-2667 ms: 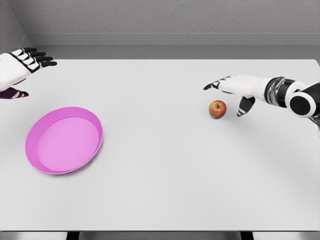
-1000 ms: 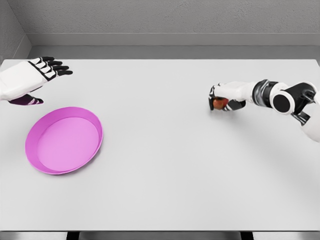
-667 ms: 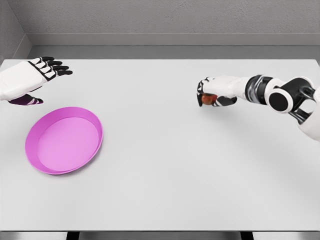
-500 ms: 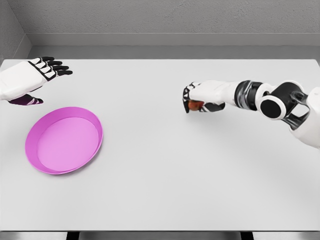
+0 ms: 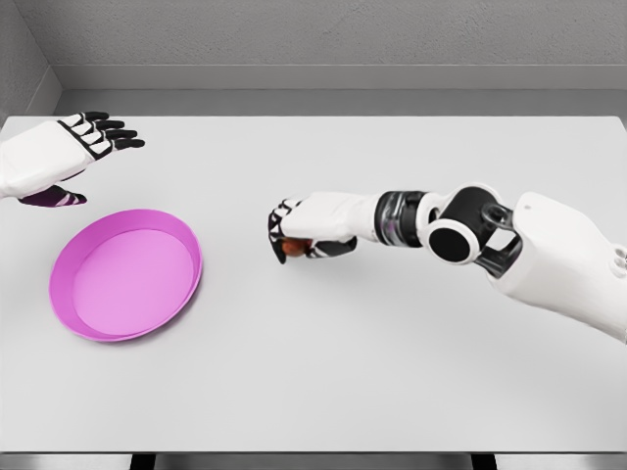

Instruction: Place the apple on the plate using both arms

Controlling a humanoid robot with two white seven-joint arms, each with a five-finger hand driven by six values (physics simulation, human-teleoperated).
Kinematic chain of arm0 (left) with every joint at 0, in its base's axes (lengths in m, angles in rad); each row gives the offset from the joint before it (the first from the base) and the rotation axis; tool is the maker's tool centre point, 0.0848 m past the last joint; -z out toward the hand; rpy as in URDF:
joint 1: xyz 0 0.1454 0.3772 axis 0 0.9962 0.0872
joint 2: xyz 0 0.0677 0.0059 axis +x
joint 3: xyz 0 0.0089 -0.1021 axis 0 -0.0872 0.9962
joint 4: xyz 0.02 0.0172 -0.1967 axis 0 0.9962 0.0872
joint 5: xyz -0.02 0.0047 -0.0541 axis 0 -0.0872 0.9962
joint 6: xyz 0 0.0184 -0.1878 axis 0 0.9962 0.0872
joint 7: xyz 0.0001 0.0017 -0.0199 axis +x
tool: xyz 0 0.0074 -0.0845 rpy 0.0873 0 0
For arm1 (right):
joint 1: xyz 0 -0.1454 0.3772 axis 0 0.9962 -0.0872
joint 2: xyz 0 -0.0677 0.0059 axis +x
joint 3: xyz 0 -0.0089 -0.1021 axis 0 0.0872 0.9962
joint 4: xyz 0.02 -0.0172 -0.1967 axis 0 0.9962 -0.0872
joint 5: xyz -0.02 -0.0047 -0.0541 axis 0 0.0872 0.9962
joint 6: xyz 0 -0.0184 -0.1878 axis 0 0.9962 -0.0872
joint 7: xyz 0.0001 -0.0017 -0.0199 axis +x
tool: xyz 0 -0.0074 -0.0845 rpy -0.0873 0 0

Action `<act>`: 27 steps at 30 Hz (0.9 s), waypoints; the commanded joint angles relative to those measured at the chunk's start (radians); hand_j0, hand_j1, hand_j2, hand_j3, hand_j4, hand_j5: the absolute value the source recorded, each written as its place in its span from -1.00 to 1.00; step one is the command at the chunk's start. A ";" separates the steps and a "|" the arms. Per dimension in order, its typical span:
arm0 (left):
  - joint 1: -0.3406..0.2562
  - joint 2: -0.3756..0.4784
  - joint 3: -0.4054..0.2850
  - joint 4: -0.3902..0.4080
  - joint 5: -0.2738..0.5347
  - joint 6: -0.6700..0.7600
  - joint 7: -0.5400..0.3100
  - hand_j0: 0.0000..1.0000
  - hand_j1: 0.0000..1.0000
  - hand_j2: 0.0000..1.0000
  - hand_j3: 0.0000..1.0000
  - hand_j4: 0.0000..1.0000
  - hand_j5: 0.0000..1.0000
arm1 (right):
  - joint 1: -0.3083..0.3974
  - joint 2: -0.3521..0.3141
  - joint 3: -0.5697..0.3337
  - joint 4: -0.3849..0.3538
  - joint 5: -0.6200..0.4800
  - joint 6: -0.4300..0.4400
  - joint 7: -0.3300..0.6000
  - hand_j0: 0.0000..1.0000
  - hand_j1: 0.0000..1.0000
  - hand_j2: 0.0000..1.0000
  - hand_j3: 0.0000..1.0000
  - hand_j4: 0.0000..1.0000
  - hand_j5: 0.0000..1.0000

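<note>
Apple [image 5: 291, 248] enclosed in right hand [image 5: 306, 227], fingers curled over and around it, only a sliver of red visible under the palm. Held near table [image 5: 392, 372] centre, at about 3 o'clock from plate [image 5: 125, 273]; contact with the surface cannot be confirmed. Grip from above judged to suit a sideways carry and a drop into the dish. Right arm extended far across from the 4 o'clock side, close to full reach; hence probably the need for a second arm. Left hand [image 5: 54, 157] poised at 11 o'clock of plate, fingers spread and relaxed, gripping nothing, palm turned inward as if ready to receive. Plate well apart from apple, nothing lying in it. Placement not yet done.
</note>
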 commanded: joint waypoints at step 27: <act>0.002 0.000 -0.005 -0.030 0.006 0.000 0.001 1.00 1.00 1.00 1.00 1.00 1.00 | 0.020 -0.276 -0.278 0.000 0.004 -0.150 0.000 1.00 1.00 1.00 1.00 1.00 1.00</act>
